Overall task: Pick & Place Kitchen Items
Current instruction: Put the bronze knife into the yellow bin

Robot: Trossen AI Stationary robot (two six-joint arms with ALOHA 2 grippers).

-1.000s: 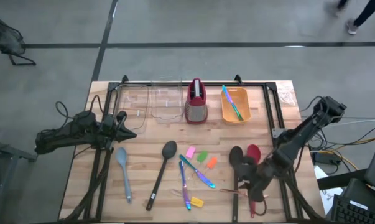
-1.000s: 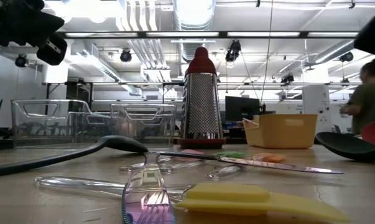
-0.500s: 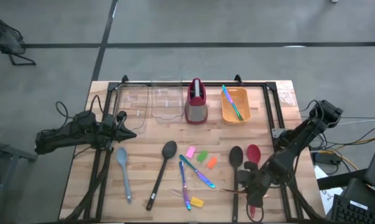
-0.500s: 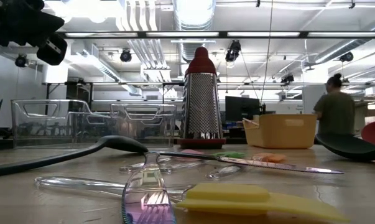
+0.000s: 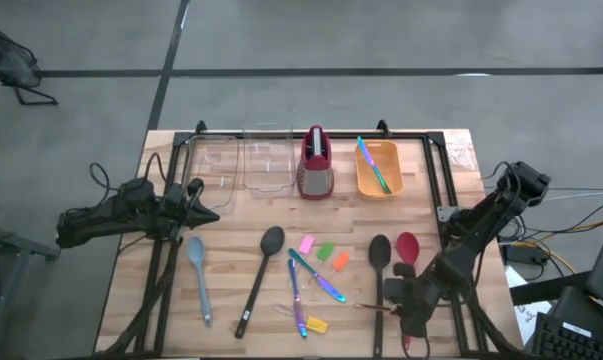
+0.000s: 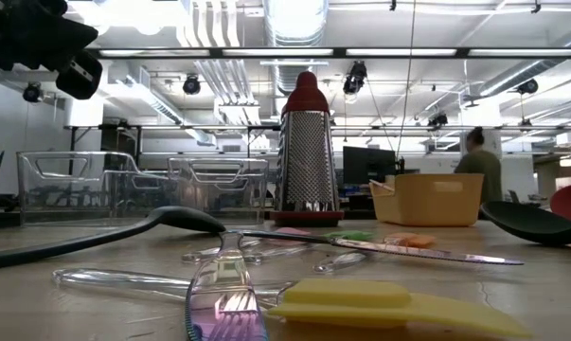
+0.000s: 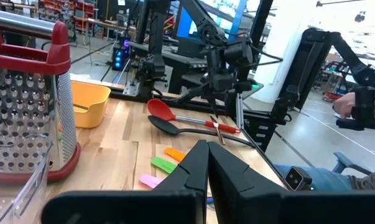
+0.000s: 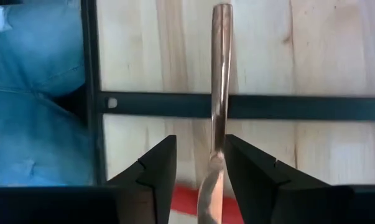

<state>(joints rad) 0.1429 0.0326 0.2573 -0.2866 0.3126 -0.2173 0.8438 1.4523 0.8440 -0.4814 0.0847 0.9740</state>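
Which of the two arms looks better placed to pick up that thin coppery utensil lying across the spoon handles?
The right. Its gripper is open with its fingers on either side of the thin copper-coloured utensil, right above the red spoon and black spoon. The left gripper is shut, far off at the table's other side.

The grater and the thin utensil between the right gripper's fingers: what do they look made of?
The grater looks like perforated sheet metal, dull silver with rows of punched holes, under a smooth red cap that is probably plastic. The thin utensil looks like polished metal with a coppery tint and a bright streak along its length; coated plastic can't be ruled out. The right gripper straddles it, fingers apart.
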